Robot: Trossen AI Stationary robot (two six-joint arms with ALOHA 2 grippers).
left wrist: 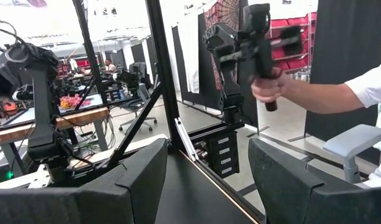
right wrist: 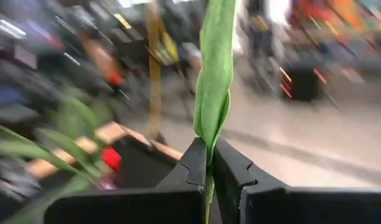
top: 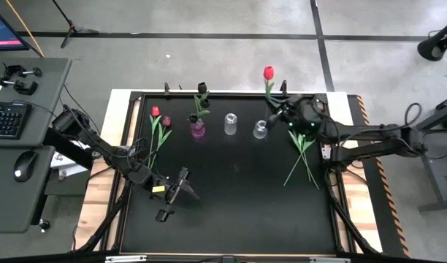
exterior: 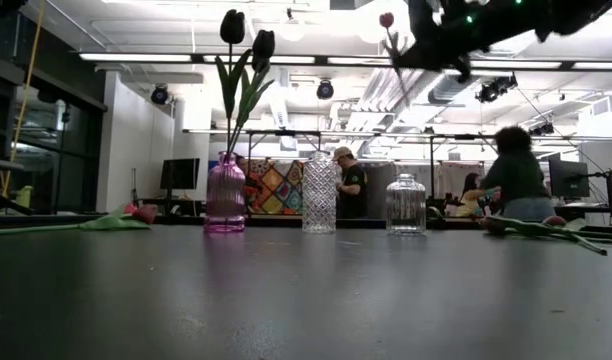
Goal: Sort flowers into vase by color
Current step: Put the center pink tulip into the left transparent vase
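From above, the right gripper (top: pixel 277 115) is hovering at the far side of the black table (top: pixel 238 212), just beside a small clear glass bottle (top: pixel 260 129). It is holding a bright red artificial tulip with a thin green stem (top: pixel 268 73), whose head is lying out past the table's far edge. Left of that bottle are standing a taller clear cut-glass vase (top: pixel 230 123) and a pink-purple ribbed glass vase (top: pixel 198 130) carrying dark maroon-black tulips (top: pixel 202 88). Two more tulips, one red and one pink-magenta (top: pixel 160 117), are lying at the far left, and a bundle of green-stemmed tulips (top: pixel 302 155) is lying on the right under the right arm. The left gripper (top: pixel 181 184) is waiting near the table's front left.

From table height, the purple vase (exterior: pixel 225 195) is standing leftmost with its dark tulips (exterior: pixel 248 38) rising tall, the cut-glass vase (exterior: pixel 320 193) in the middle and the clear bottle (exterior: pixel 405 204) on the right. The right gripper (exterior: pixel 426 45) is hanging high above the bottle with the red tulip (exterior: pixel 386 21) (people are sitting in the room behind).

The left wrist view is showing the left gripper (left wrist: pixel 206 177) with its fingers (left wrist: pixel 141 177) spread wide and nothing between them.

The right wrist view is showing the right gripper (right wrist: pixel 211 163) pinched tight on the red tulip's green stem and leaf (right wrist: pixel 214 81).
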